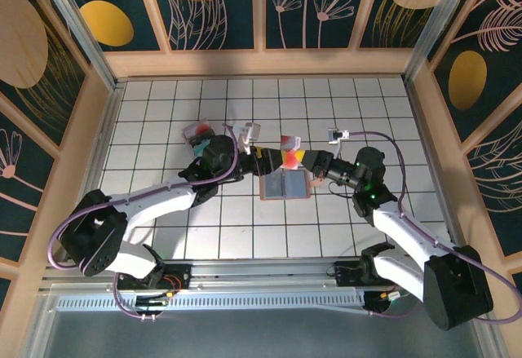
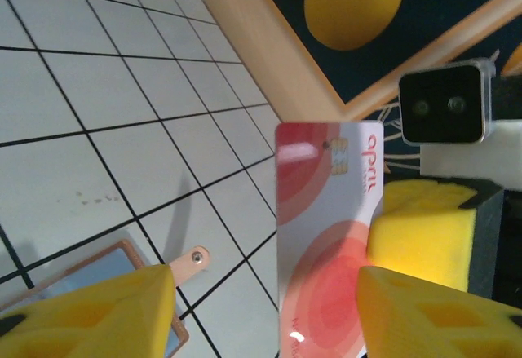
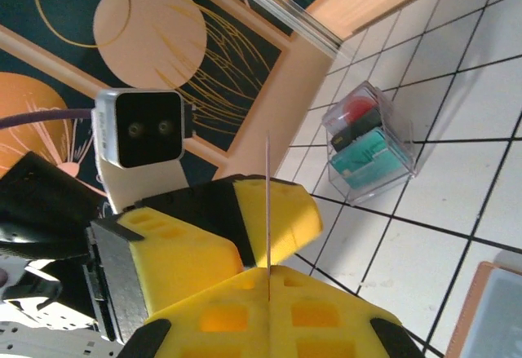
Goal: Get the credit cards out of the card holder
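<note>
white tiles with dark grid lines cover the counter (image 1: pixel 163 236), boxed in by pale wooden framing and dark panels painted with gold discs and flowers. both arms reach in from the near edge toward the middle. the card holder (image 1: pixel 283 185) lies open and flat near the middle of the counter, a little toward the right edge. it has a tan rim around grey-blue pockets, and its small tab (image 2: pixel 192 262) with a snap sticks out to one side. just beyond its far edge a red-and-white credit card (image 2: pixel 326 236) with a chip is held up off the counter. the right fingers (image 3: pixel 326 321) are clamped on it, the card showing edge-on between them. the left fingers (image 2: pixel 90 317) stand apart on either side of the same card, one with a plain gap to it, the other at its edge; whether that one touches cannot be told. farther out, toward the far left corner, a clear box (image 1: pixel 198 134) with teal and red contents sits on the counter just beside the left arm's wrist.
</note>
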Controlling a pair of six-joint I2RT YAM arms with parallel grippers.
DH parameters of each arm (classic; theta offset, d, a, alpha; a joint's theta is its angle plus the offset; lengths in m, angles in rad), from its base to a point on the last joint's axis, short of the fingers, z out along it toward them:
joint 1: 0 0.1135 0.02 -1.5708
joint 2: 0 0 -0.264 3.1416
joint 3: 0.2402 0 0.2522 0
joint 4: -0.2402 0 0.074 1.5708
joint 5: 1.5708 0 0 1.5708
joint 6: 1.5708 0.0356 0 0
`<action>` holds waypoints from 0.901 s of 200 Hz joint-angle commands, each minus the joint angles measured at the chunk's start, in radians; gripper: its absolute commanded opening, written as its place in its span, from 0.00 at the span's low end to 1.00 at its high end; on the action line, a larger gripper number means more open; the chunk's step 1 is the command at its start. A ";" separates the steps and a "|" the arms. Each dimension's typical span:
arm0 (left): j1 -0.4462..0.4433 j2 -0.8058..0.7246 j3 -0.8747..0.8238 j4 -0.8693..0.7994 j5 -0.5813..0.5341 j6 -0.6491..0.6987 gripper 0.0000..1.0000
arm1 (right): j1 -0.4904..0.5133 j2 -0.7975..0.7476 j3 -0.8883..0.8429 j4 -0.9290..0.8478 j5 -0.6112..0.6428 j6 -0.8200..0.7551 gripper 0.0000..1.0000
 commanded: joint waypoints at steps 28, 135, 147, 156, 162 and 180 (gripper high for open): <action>0.005 0.025 0.002 0.092 0.115 -0.009 0.49 | -0.006 0.009 -0.020 0.136 -0.042 0.054 0.00; 0.005 -0.004 0.015 0.054 0.107 0.052 0.00 | -0.006 0.051 -0.020 0.124 -0.038 0.030 0.00; 0.005 -0.014 0.022 0.006 0.074 0.092 0.00 | -0.006 0.045 -0.012 0.072 -0.020 0.005 0.00; 0.005 -0.025 0.026 -0.031 0.048 0.134 0.00 | -0.006 0.038 -0.003 0.024 0.002 -0.017 0.05; 0.005 -0.035 0.027 -0.059 0.032 0.165 0.00 | -0.006 0.032 0.003 -0.010 0.018 -0.032 0.10; 0.005 -0.064 0.043 -0.154 -0.045 0.268 0.00 | -0.006 0.010 0.023 -0.116 0.071 -0.083 0.26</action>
